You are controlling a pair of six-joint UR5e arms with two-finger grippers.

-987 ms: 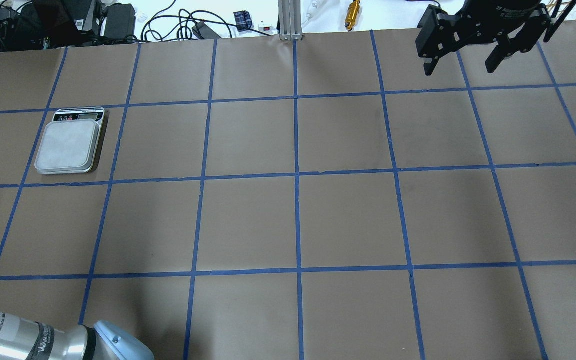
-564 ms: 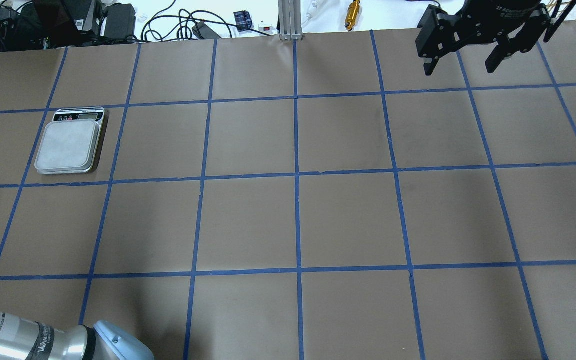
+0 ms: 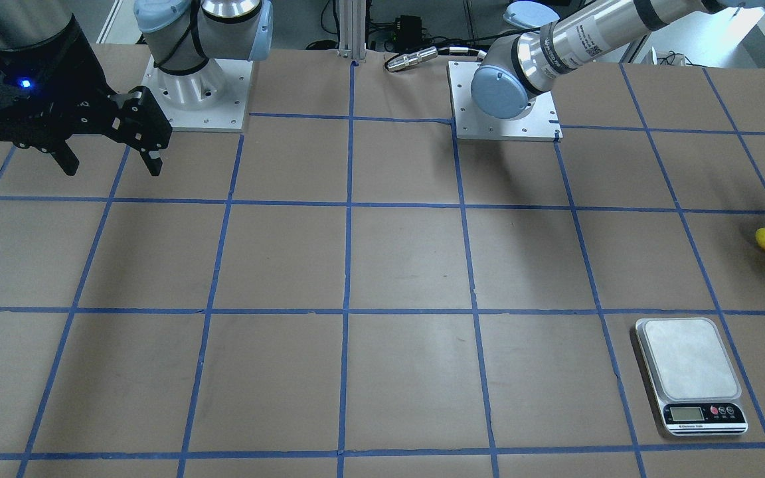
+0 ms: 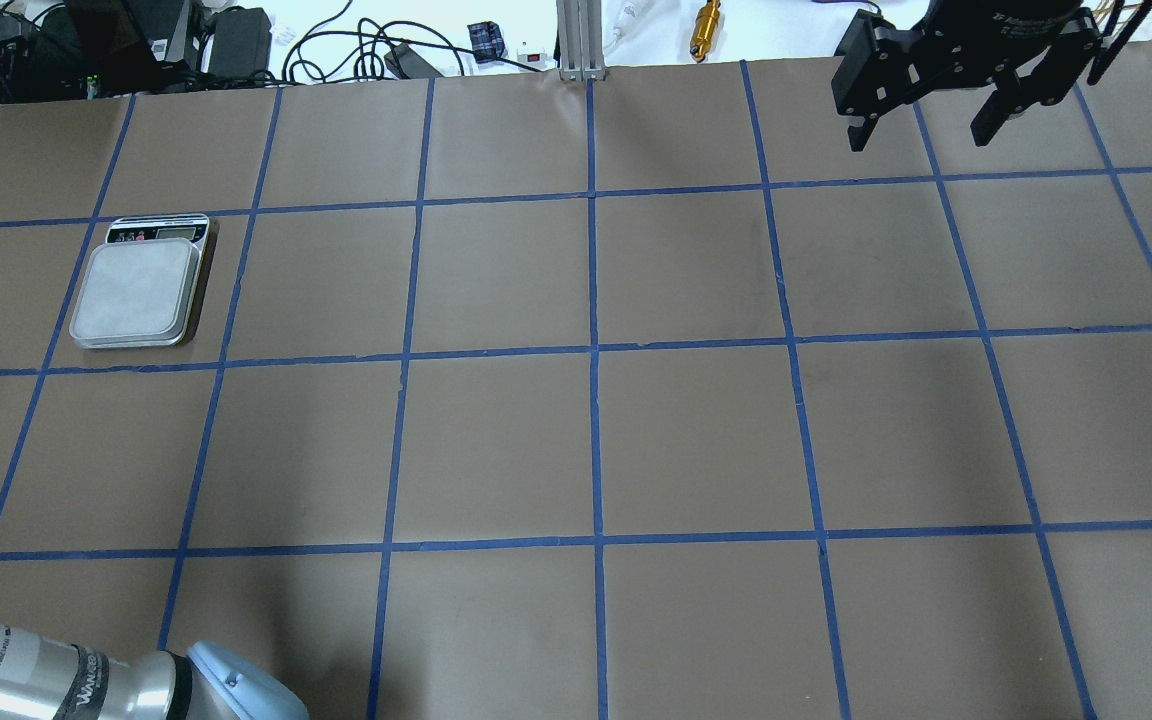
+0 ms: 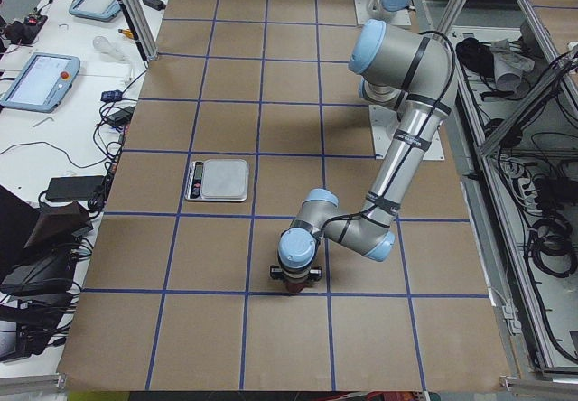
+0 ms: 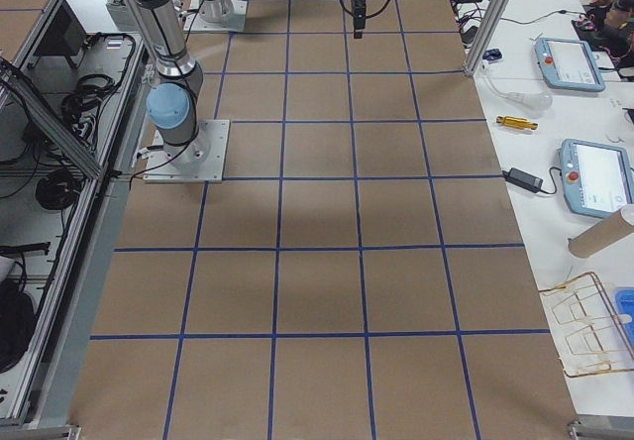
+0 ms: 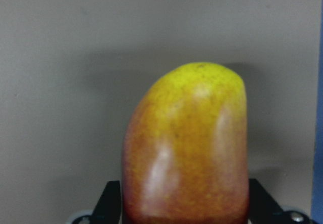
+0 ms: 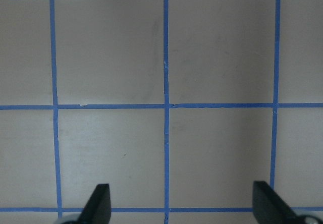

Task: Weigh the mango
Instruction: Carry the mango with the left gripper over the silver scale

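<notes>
- Left gripper (image 7: 184, 206) is clamped on the mango (image 7: 186, 143); in its wrist view both black fingertips (image 7: 110, 201) sit flush against the fruit's sides.
- The mango sticks out past the fingertips, with the yellow end farthest from the claw and orange-red closer in. The skin is glossy.
- In the left side view this claw points straight down at the table (image 5: 208, 265), right at a blue tape line (image 5: 181, 291). Can't tell whether the fruit touches the paper or hangs just above it.
- Scale (image 3: 688, 368) is well apart from that claw, farther out from the robot's base and off toward the claw's right. Its display end is on the side away from the robot.
- Right gripper (image 4: 926, 125) has its jaws spread wide and hovers high above the table, well apart from both scale and mango.
- The right wrist view shows brown paper and tape grid beyond its fingertips.
</notes>
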